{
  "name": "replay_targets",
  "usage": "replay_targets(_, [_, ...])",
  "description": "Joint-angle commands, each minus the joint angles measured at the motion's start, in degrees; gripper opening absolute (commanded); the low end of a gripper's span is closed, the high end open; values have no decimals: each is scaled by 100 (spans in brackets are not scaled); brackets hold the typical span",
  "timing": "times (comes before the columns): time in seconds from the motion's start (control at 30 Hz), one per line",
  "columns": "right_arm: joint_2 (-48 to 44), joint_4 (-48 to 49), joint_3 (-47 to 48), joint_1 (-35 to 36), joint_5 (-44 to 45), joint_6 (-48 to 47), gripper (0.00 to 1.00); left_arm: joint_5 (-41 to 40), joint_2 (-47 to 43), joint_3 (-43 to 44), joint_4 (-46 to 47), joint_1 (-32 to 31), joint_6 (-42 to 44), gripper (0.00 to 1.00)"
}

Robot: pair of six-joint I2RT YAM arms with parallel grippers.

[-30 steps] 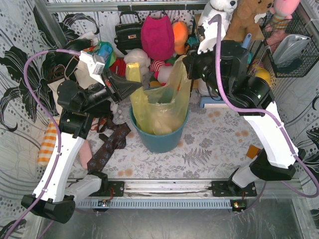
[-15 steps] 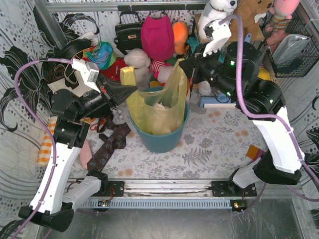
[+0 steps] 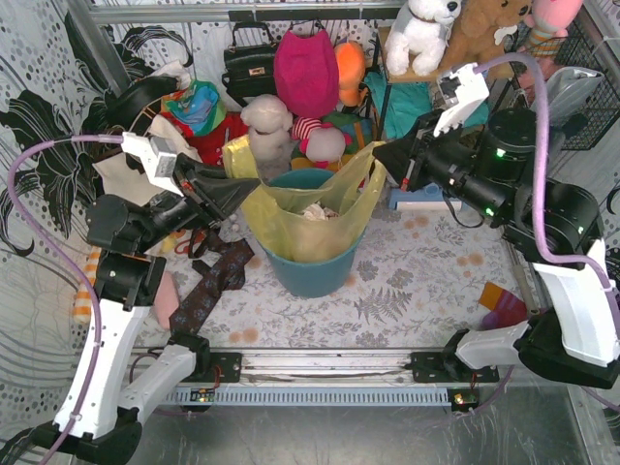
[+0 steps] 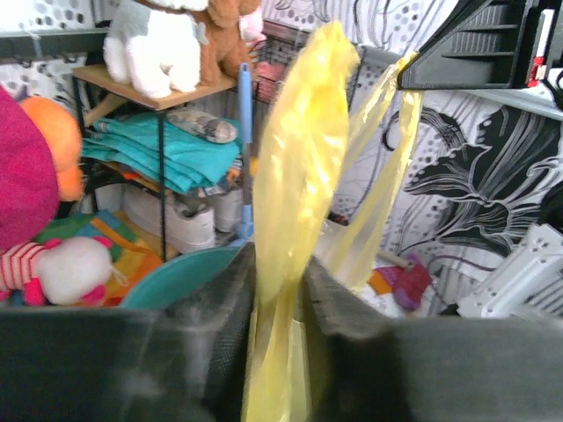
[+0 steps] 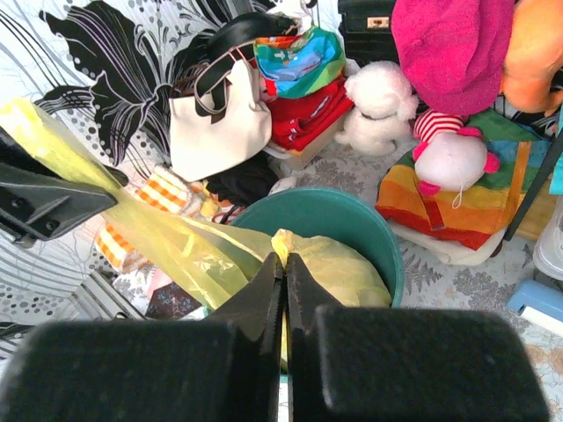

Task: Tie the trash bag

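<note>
The yellow-green trash bag [image 3: 291, 218] sits in the round teal bin [image 3: 310, 276] at mid-table, with white paper [image 3: 312, 208] showing at its mouth. My left gripper [image 3: 244, 186] is slightly open around the bag's left corner and pulls it left; in the left wrist view the yellow plastic [image 4: 295, 202] runs between my fingers. My right gripper [image 3: 381, 155] is shut on the bag's right corner; the right wrist view shows the pinched plastic tip [image 5: 281, 243] above the bin [image 5: 334, 215]. The bag's mouth is stretched wide between the two grippers.
Behind the bin lie plush toys [image 3: 325, 140], a magenta bag [image 3: 306, 68], a black handbag [image 3: 247, 60] and a cream tote [image 5: 218, 132]. A dark patterned cloth [image 3: 208, 286] lies left of the bin. A wire basket [image 3: 562, 87] hangs at right.
Both grippers have moved apart, the left leftward and the right rightward. The bag's mouth, held tall and narrow before, is now stretched wide over the bin.
</note>
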Motion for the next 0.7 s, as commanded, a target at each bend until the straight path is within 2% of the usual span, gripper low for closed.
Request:
replay_targets(0.0, [198, 88, 31, -10, -104, 73, 0, -372, -23, 347, -261, 23, 38, 43])
replay_targets(0.1, [302, 46, 172, -6, -122, 39, 0, -438, 18, 748, -554, 28, 52, 57])
replay_targets(0.17, [340, 43, 191, -6, -123, 19, 0, -528, 42, 1064, -734, 30, 30, 62])
replay_targets(0.37, [397, 84, 210, -14, -135, 28, 0, -314, 432, 2571, -1342, 23, -308, 65])
replay_targets(0.47, [415, 121, 202, -6, -133, 28, 0, 180, 818, 3273, -1402, 30, -747, 66])
replay_targets(0.67, [458, 202, 225, -6, -69, 40, 0, 1067, 967, 3175, -286, 22, -2179, 67])
